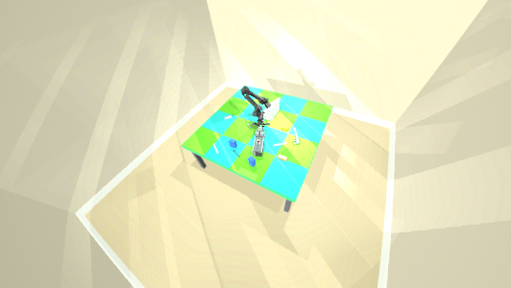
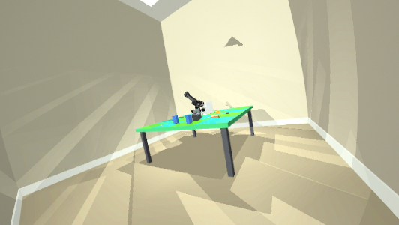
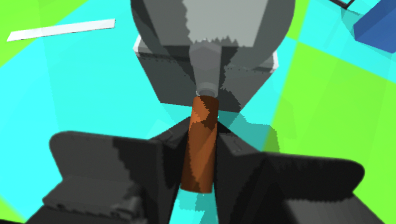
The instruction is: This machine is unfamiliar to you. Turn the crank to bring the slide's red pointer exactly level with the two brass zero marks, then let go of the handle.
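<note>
The grey machine point(image 1: 258, 147) point(image 2: 196, 118) point(image 3: 175, 80) stands on the checkered table. In the wrist view its crank arm point(image 3: 205, 67) points down toward the camera in front of a grey rounded part and ends in an orange-brown handle point(image 3: 201, 132). My gripper point(image 3: 201, 123) point(image 1: 260, 125) is shut on this handle, with one black finger on each side. A small red spot, perhaps the pointer, point(image 1: 258, 142) shows on the machine's top in the top view. The brass zero marks are too small to make out, so their level against the pointer cannot be told.
Two blue blocks point(image 1: 232, 143) point(image 1: 252, 161) point(image 2: 175, 119) point(image 2: 188, 119) stand near the machine. A white panel point(image 1: 273, 109) point(image 2: 208, 108) stands behind it. An orange-and-white block point(image 1: 282, 157) point(image 2: 214, 117) and a yellow item point(image 1: 285, 129) lie to its right. A white strip point(image 3: 62, 30) lies at upper left.
</note>
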Robot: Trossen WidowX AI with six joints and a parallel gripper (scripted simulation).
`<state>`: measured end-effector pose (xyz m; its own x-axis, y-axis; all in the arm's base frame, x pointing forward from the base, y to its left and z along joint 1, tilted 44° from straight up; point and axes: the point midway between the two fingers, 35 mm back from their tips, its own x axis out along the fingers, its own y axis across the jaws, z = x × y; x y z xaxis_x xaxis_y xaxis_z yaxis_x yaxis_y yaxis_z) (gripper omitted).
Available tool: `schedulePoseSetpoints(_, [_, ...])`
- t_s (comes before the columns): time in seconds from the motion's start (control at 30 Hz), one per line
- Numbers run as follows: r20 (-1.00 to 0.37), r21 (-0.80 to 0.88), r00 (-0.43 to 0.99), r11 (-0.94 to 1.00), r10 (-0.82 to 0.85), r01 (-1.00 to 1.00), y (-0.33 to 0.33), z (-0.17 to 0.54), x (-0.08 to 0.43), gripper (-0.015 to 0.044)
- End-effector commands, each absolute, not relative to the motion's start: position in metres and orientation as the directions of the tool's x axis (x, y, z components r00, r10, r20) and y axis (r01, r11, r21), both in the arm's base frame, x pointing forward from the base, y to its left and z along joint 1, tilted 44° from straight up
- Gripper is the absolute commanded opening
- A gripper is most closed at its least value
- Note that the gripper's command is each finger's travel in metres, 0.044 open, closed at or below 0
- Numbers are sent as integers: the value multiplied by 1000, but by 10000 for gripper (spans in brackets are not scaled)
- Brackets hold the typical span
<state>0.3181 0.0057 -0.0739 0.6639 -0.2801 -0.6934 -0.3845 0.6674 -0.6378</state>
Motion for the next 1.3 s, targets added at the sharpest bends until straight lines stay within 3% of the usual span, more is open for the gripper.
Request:
schedulePoseSetpoints(0.0, [-678,-652,672,666,-299,-361,1,-67,321,0])
schedulePoseSetpoints(1.27, [-677,-652,672,666,-299,-361,3,-41,326,0])
